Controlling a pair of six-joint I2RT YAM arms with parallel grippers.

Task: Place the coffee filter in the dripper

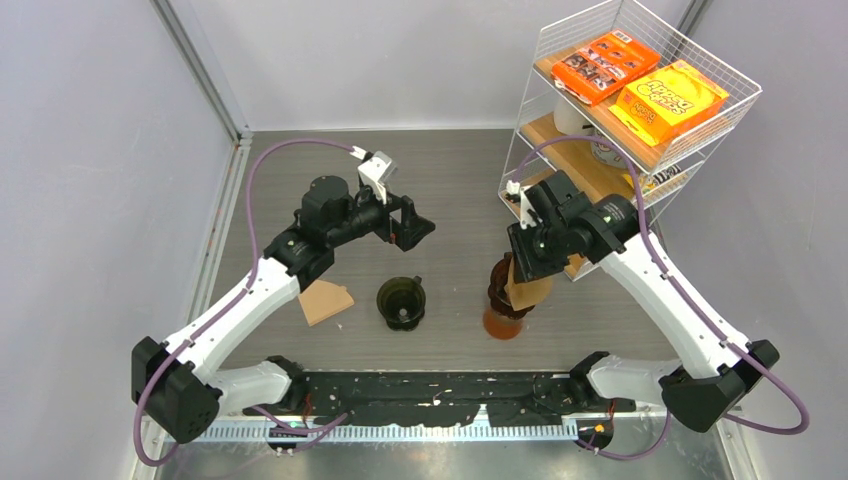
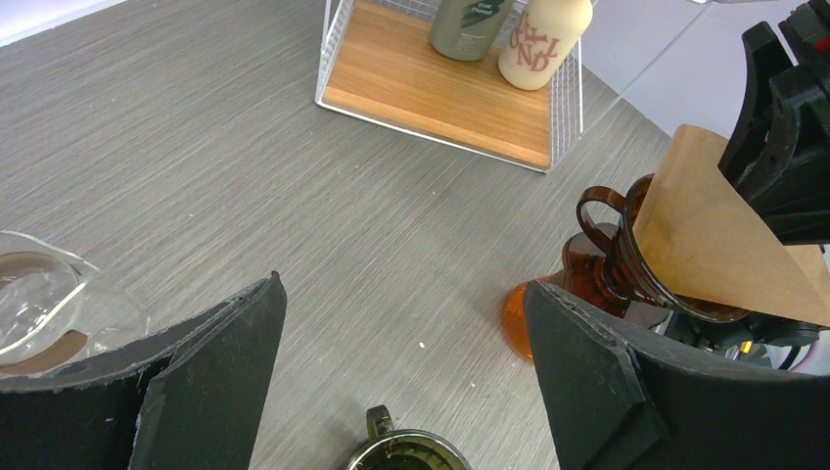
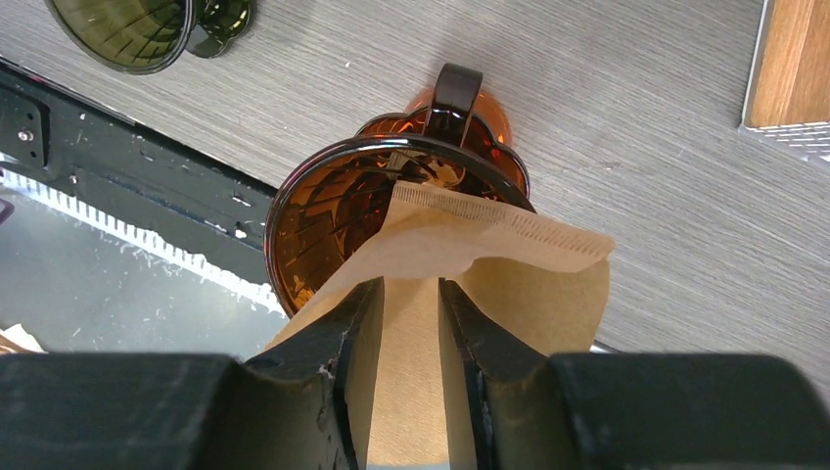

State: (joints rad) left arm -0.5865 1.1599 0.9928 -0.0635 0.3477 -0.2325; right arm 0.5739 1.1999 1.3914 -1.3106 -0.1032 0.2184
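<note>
The coffee filter (image 3: pixel 460 250) is pinched between the fingers of the right gripper (image 3: pixel 409 294), whose jaws are narrowed onto the paper. It is held tilted over the mouth of the amber dripper (image 3: pixel 323 211), right of centre on the table (image 3: pixel 636 117). The seamed edge is seen above the rim, but whether it touches the ribbed wall cannot be told. The filter is judged very light, thin and limp: easily creased, crushed by a hard squeeze, and likely to spring or slide out if dropped crooked. It is best taken at the flat upper edge, as here, so the pointed end is left free to seat. The dripper is judged rigid, smooth and top-heavy on its narrow foot, so a sideways push could tip it. The left gripper (image 2: pixel 401 289) is held above the table, left of the dripper, with jaws wide and nothing between them. A dark dripper (image 1: pixel 402 302) and a second filter (image 1: pixel 325 301) are seen left of centre.
</note>
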